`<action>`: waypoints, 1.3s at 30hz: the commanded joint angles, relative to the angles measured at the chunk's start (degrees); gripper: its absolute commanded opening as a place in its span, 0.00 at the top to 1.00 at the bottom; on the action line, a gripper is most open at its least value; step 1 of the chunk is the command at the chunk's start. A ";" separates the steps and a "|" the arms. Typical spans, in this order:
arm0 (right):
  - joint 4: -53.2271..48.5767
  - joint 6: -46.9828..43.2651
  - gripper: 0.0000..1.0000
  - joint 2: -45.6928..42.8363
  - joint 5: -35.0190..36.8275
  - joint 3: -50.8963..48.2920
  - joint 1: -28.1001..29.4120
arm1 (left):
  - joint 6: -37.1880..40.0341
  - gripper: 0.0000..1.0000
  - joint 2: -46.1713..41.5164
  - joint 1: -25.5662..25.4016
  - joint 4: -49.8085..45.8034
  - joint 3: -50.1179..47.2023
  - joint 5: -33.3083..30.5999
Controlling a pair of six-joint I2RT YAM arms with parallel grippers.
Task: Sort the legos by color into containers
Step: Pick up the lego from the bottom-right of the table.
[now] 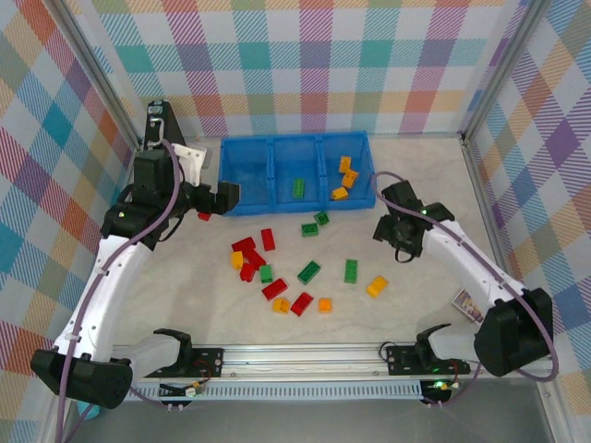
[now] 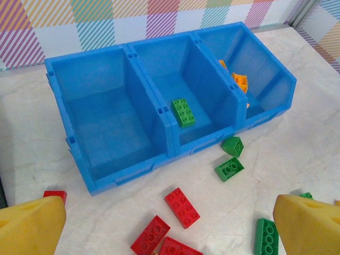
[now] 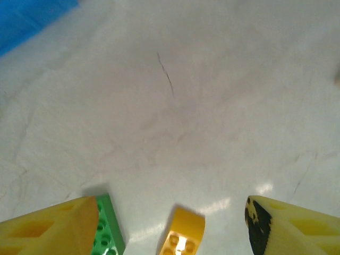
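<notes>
Plainly early in the sort, with most of the legos (image 1: 274, 288) lying loose on the table (image 1: 416, 314) in front of the containers (image 2: 122, 175), red, green and orange mixed together. Shows a lone green brick (image 2: 184, 112) in the middle bin and a few orange bricks (image 1: 347, 173) in the right bin, with nothing in the left one. Reads as a move between placements, not a carry. Moves the right gripper (image 1: 395, 233) over bare table just off the tray's right front corner, parted and clamping nothing, with a green piece (image 3: 109, 228) and an orange piece (image 3: 183, 234) side by side below it. Poises the left gripper (image 1: 224, 197) spread as wide as it goes, also empty, at the front of the left bin, with a red brick (image 1: 203, 216) just beside it. Calls next, most likely, for lowering over one loose piece, squaring up across its narrow sides, closing, then lifting clear of the neighbours and crossing to the matching bin: right for orange, middle for green, and presumably the bare left bin for red
</notes>
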 commanded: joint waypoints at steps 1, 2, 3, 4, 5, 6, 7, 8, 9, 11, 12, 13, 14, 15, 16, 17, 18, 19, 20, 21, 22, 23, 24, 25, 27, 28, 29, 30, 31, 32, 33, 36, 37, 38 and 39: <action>-2.09 11.50 0.28 -4.70 -6.85 -5.29 -0.14 | 0.36 0.00 -1.39 0.39 1.78 -0.91 -0.18; -1.30 13.59 0.29 -5.55 -8.32 -7.38 -0.14 | 0.19 0.00 -1.27 0.39 1.95 -0.95 0.06; 0.21 15.72 0.29 -6.43 -10.24 -9.96 -0.14 | 0.09 0.00 -1.03 0.39 2.05 -1.03 0.40; 1.65 17.78 0.30 -7.12 -12.03 -12.41 -0.14 | -0.04 0.00 -0.92 0.35 2.18 -1.22 0.63; 2.79 19.62 0.30 -7.48 -13.27 -14.45 -0.15 | -0.15 0.00 -0.89 0.39 2.30 -1.29 0.72; 4.43 21.45 0.31 -7.92 -14.63 -16.82 -0.14 | -0.18 0.00 -0.82 0.39 2.32 -1.34 0.80; 6.01 23.01 0.31 -8.25 -15.59 -18.83 -0.14 | -0.26 0.00 -0.83 0.39 2.38 -1.29 0.90; 7.02 24.05 0.31 -8.41 -16.30 -20.13 -0.14 | -0.31 0.00 -0.74 0.39 2.41 -1.35 0.98; 8.17 24.88 0.31 -8.48 -16.80 -21.47 -0.14 | -0.35 0.00 -0.80 0.39 2.41 -1.33 1.07; 9.88 25.48 0.34 -8.40 -17.31 -23.17 0.03 | -0.51 0.00 -0.61 0.39 2.74 -1.54 1.16; 10.55 25.68 0.35 -8.40 -17.54 -23.88 0.04 | -0.61 0.00 -0.42 0.39 2.84 -1.56 1.16; 11.10 25.81 0.35 -8.53 -17.63 -24.39 -0.01 | -0.62 0.00 -0.19 0.39 2.85 -1.56 1.31; 11.61 25.78 0.35 -8.61 -17.67 -24.70 0.04 | -0.70 0.00 -0.05 0.39 2.93 -1.58 1.49; 11.96 25.91 0.35 -8.66 -17.54 -24.94 0.01 | -0.78 0.00 0.15 0.39 2.93 -1.58 1.59; 12.55 25.71 0.35 -8.58 -17.62 -25.17 0.05 | -0.79 0.00 0.32 0.37 3.01 -1.61 1.72; 13.08 25.72 0.34 -8.49 -17.72 -25.28 0.04 | -0.88 0.00 0.51 0.39 3.07 -1.56 1.82; 13.68 25.75 0.34 -8.27 -17.96 -25.53 0.02 | -0.92 0.00 0.63 0.39 3.11 -1.62 1.91; 14.48 25.76 0.34 -8.01 -18.30 -25.88 0.03 | -0.97 0.00 0.79 0.39 3.11 -1.62 1.95; 15.15 25.85 0.34 -7.83 -18.63 -26.15 0.03 | -0.97 0.00 0.93 0.39 3.11 -1.62 2.03; 15.83 26.03 0.34 -7.63 -19.06 -26.58 0.12 | -0.97 0.00 0.94 0.39 3.11 -1.52 2.04; 16.50 26.25 0.34 -7.39 -19.37 -26.94 0.12 | -0.97 0.00 0.99 0.39 3.11 -1.48 2.04; 17.12 26.29 0.34 -7.27 -19.56 -27.16 0.13 | -0.97 0.00 1.03 0.39 3.11 -1.57 2.04; 17.52 26.23 0.33 -7.06 -19.63 -27.33 0.13 | -1.01 0.00 1.07 0.39 3.11 -1.56 2.03; 17.74 26.04 0.33 -6.70 -19.57 -27.26 0.13 | -0.97 0.00 1.12 0.38 3.10 -1.57 2.04; 18.10 25.53 0.33 -5.74 -19.54 -27.17 0.08 | -0.97 0.00 1.11 0.39 3.11 -1.60 2.00; 18.54 25.42 0.34 -5.14 -19.65 -27.17 0.13 | -0.97 0.00 1.05 0.39 3.11 -1.61 1.95; 19.05 25.16 0.34 -4.54 -19.80 -27.26 0.13 | -0.97 0.00 1.03 0.39 3.11 -1.56 1.95; 19.84 24.76 0.34 -3.71 -19.98 -27.35 0.20 | -1.05 0.00 1.04 0.37 3.11 -1.60 1.99; 20.25 24.49 0.35 -2.76 -20.17 -27.46 0.21 | -1.06 0.00 0.98 0.39 3.19 -1.75 2.11; 20.61 24.14 0.36 -1.51 -20.42 -27.44 0.38 | -1.14 0.00 0.95 0.39 3.28 -1.86 2.30; 21.13 23.67 0.38 -0.20 -20.49 -27.44 0.63 | -1.14 0.00 0.94 0.37 3.36 -1.91 2.47; 23.05 22.64 0.41 3.90 -20.93 -27.29 1.11 | -1.14 0.00 1.12 0.39 3.20 -1.75 2.23; 23.49 22.31 0.42 5.04 -21.02 -27.05 1.29 | -1.17 0.00 1.20 0.39 3.19 -1.68 2.22; 24.11 22.04 0.45 6.46 -21.06 -26.71 1.65 | -1.22 0.00 1.29 0.37 3.20 -1.64 2.30; 24.46 21.61 0.48 7.75 -21.06 -26.21 2.00 | -1.23 0.00 1.42 0.39 3.21 -1.64 2.46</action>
